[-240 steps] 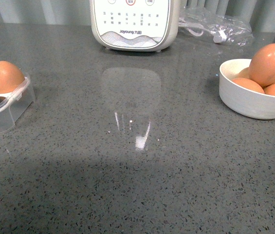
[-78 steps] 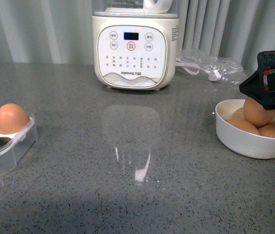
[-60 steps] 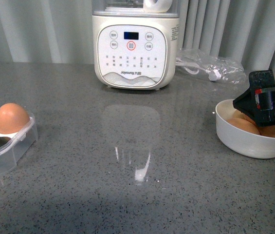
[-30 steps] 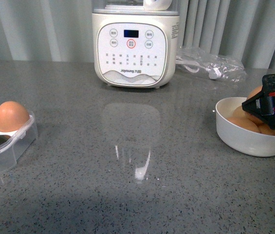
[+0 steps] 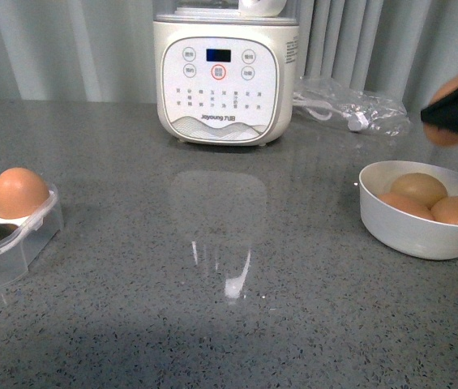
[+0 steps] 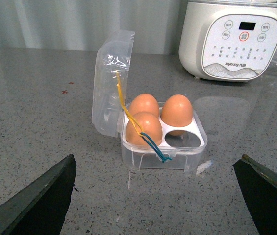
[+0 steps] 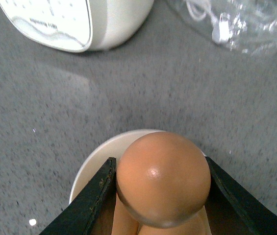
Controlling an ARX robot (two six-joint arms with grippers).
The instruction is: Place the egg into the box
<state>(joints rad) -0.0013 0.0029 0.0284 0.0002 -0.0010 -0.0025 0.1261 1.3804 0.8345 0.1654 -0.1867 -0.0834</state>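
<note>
The right gripper (image 7: pixel 160 166) is closed on the egg (image 7: pixel 163 176), one dark finger against each side of the shell, with nothing else in its hold. Half a second ago it was down among the eggs in the white bowl (image 5: pixel 411 235). Now it is raised clear above the bowl, at the right edge of the front view, with the egg (image 5: pixel 447 135) showing above and below the dark finger. Three eggs remain in the bowl. I judge the pick is done and the carry is the step in hand.

From the wrist camera the egg looks almost round, and from the front it shows both over and under the finger. Its long axis therefore seems to run roughly upright, along the gripper's own line, perhaps a little tilted. Which end is uppermost I cannot tell.

The box (image 6: pixel 163 147) sits at the far left of the table, well apart from the bowl, with a white kitchen machine (image 5: pixel 224 73) behind the bare stretch between them. Its lid stands open. Three cups hold eggs, and the one empty cup (image 6: pixel 180 139) is at the front. The left gripper (image 6: pixel 157 161) hangs before the box with its fingers spread wide, holding nothing.
</note>
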